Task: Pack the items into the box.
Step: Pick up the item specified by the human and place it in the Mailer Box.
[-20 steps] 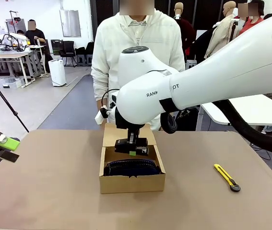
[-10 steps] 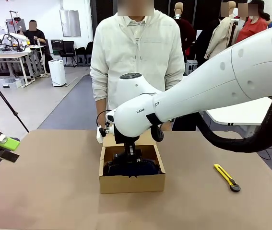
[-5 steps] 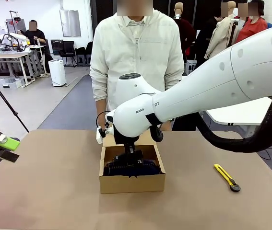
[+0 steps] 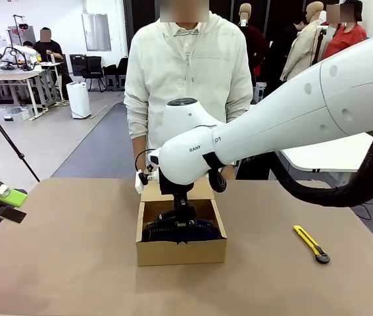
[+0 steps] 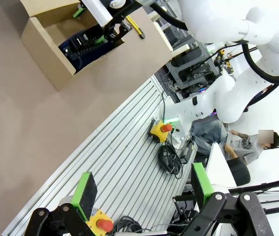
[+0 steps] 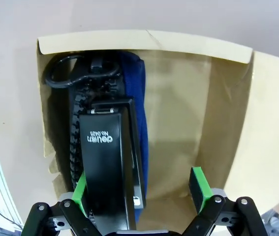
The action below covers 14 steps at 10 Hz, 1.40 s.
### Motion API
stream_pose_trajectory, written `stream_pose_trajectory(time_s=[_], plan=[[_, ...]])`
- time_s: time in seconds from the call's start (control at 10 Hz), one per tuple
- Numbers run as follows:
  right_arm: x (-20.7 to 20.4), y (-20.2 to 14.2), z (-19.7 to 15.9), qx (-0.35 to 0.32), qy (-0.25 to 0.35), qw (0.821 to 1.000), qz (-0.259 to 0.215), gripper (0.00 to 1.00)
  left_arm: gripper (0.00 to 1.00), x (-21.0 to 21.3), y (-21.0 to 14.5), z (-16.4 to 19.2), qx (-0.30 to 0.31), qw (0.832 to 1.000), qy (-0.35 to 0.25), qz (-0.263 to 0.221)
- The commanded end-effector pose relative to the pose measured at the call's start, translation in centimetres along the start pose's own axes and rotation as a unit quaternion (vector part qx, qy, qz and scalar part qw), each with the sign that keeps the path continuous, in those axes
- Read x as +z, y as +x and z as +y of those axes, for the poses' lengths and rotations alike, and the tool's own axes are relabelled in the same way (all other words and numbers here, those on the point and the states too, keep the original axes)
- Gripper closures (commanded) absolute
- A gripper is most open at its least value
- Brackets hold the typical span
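- A bench [image 4: 74,263] with a plain, matte brown top spans the front view.
- A small brown cardboard box [image 4: 181,251], its flap lid open, stands mid-bench, nearer the far edge.
- A slim yellow-and-black utility knife [image 4: 311,243] lies slantwise toward the right edge, well apart from the box.

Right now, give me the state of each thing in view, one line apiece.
box, flap lid open, standing on the table.
pouch, lying inside the box.
stapler, closed, lying on the pouch.
right gripper, open, low over the stapler, one pad well clear of it.
left gripper, open, empty, far from the box.
utility knife, on the table outside the box; blade too small to tell.
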State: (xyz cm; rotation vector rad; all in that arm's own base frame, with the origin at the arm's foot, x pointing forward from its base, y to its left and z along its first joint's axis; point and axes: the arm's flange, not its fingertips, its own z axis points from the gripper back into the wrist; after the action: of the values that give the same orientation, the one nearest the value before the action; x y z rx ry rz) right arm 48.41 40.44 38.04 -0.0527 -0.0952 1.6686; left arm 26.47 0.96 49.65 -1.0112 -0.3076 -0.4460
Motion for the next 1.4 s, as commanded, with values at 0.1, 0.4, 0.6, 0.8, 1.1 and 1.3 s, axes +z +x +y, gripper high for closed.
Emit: stream_pose_trajectory(time_s=[0.1, 0.4, 0.6, 0.8, 1.1, 1.3], plan=[[3.0, -1.9, -0.3, -0.025, -0.011, 0.999, -0.042, 0.00, 0.00, 0.1, 0.1, 0.0, -0.004, 1.000, -0.010, -0.005], [8.7, -5.4, -0.2, -0.104, -0.040, 0.989, -0.099, 0.00, 0.00, 0.1, 0.1, 0.0, -0.004, 1.000, -0.010, -0.005], [10.9, -7.3, 1.9, -0.149, -0.001, 0.979, -0.137, 0.00, 0.00, 0.1, 0.1, 0.0, -0.004, 1.000, -0.010, -0.005], [12.3, -10.6, 5.4, -0.282, 0.132, 0.937, -0.159, 0.00, 0.00, 0.1, 0.1, 0.0, -0.004, 1.000, -0.010, -0.005], [11.8, -21.6, 11.6, -0.413, 0.274, 0.822, -0.280, 0.00, 0.00, 0.1, 0.1, 0.0, -0.004, 1.000, -0.010, -0.005], [9.8, -30.6, 16.8, -0.475, 0.311, 0.718, -0.404, 0.00, 0.00, 0.1, 0.1, 0.0, -0.004, 1.000, -0.010, -0.005]])
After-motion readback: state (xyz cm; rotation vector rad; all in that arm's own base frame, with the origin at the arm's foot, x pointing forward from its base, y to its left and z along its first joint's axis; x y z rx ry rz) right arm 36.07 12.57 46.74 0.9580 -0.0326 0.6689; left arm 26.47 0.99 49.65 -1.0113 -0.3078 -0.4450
